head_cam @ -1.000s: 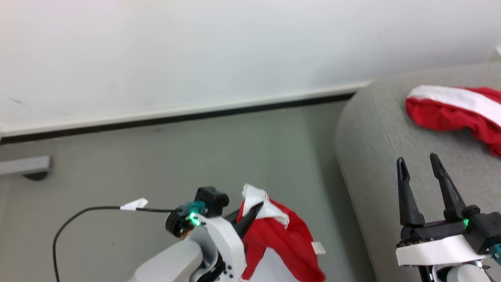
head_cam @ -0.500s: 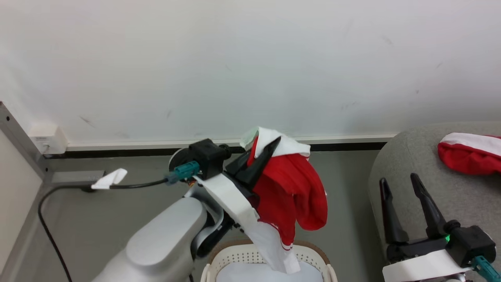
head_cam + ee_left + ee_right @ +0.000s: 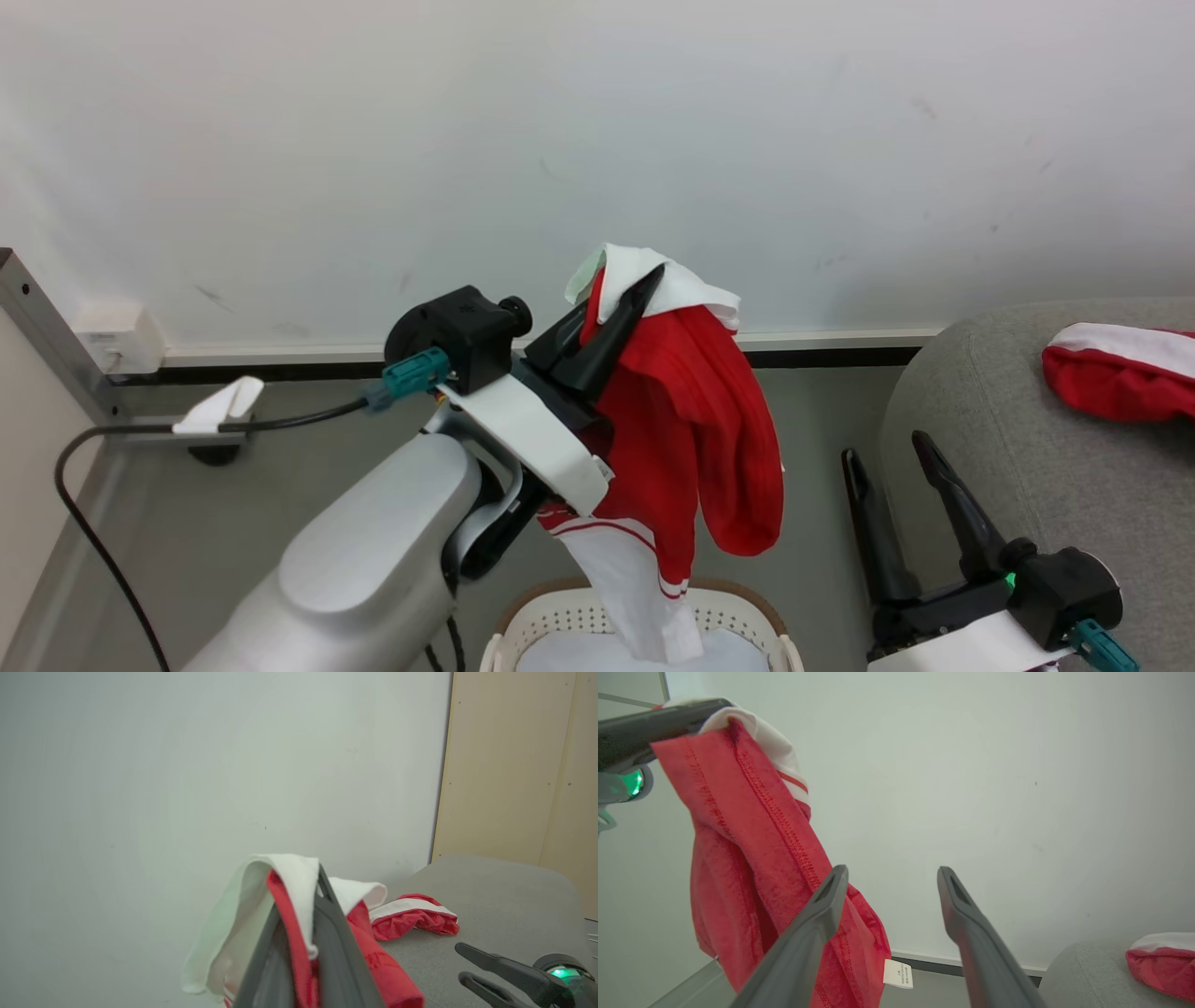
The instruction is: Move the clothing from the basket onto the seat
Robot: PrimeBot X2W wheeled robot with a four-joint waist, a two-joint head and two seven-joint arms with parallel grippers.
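Clothing (image 3: 695, 420) raised above the basket (image 3: 742, 602), seat (image 3: 980, 439) next.
Above the basket, the left gripper (image 3: 653, 278) is clamped on the held garment's white band and carries it higher than half a second ago; only the white hem hangs at the basket's mouth, so the carry across looks next. Its care tag (image 3: 898, 973) is too small to read. Right of the basket, the right gripper (image 3: 885, 448) stands wide and empty beside the seat, where a second garment (image 3: 1120, 378) lies.

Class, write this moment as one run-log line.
left gripper: shut on red-and-white soft garment, hanging over white perforated plastic basket | right gripper: open, empty | grey fabric seat: holds second red garment
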